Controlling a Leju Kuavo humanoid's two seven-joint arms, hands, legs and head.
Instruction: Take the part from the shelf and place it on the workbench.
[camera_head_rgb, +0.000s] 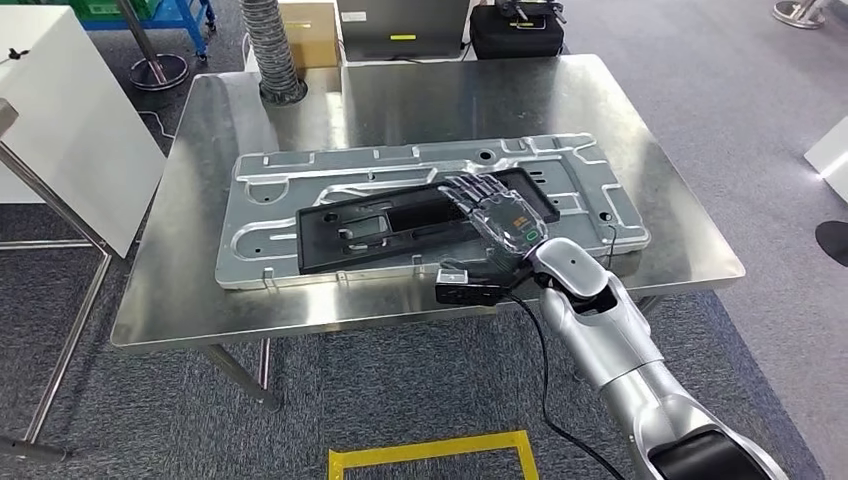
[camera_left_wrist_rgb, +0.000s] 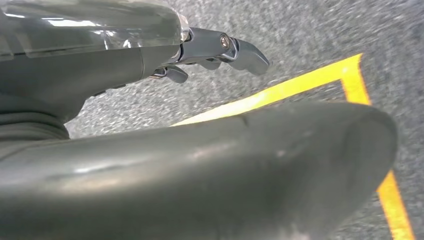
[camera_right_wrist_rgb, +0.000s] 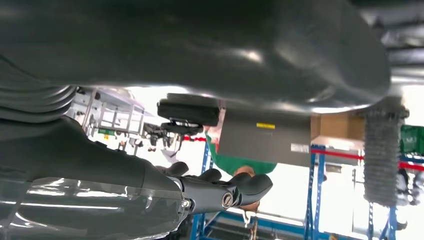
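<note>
Part, black flat frame, one only, lay on one large grey metal panel, itself flat on the steel workbench. Long axis ran left-right across the bench, slightly tilted, near end toward left. Sat directly under right hand, fingers spread over the part's right end, palm down; touching or just above, could not tell. Held nothing as far as visible, so judged open. In right wrist view same hand with fingers extended, nothing between them. Left hand hung down over grey carpet and yellow floor tape, fingers loosely apart, empty, well away from the bench. Right hand clearly the nearer one. Placement judged done or nearly so; next move likely lifting straight up clear of the part without dragging it. Behind bench: one ribbed hose, one cardboard box, one black case.
</note>
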